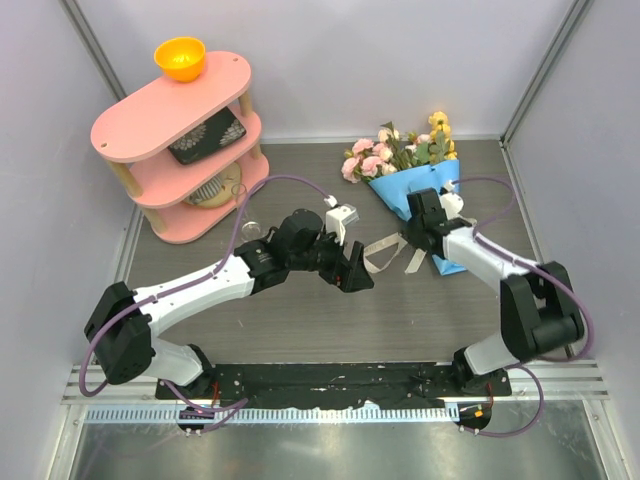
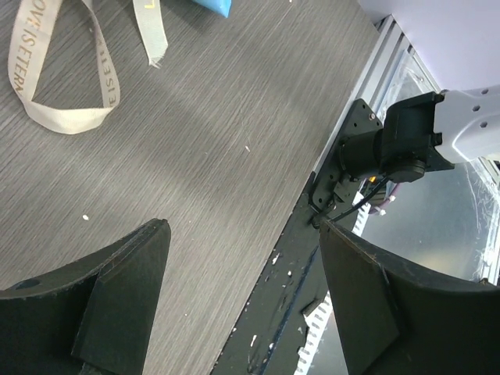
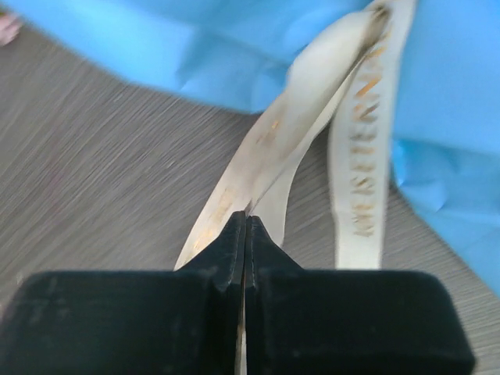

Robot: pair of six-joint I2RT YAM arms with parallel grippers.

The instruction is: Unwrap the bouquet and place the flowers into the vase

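The bouquet [image 1: 415,175] lies at the back right of the table, pink, cream and yellow flowers [image 1: 395,152] showing out of its blue paper cone [image 3: 234,47]. Its cream ribbon [image 3: 297,133] trails toward the table's middle. My right gripper [image 3: 247,223] is shut on a strand of that ribbon, beside the cone's narrow end [image 1: 418,243]. Over the middle of the table my left gripper [image 2: 242,226] stands open with nothing between its fingers, just left of a ribbon loop [image 2: 62,117]. The small clear vase [image 1: 248,226] stands in front of the pink shelf.
A pink three-tier shelf [image 1: 165,110] stands at the back left with an orange bowl [image 1: 180,58] on top and a dark item on the middle tier and a tan one on the bottom tier. The right arm's base [image 2: 391,141] sits at the table's near edge.
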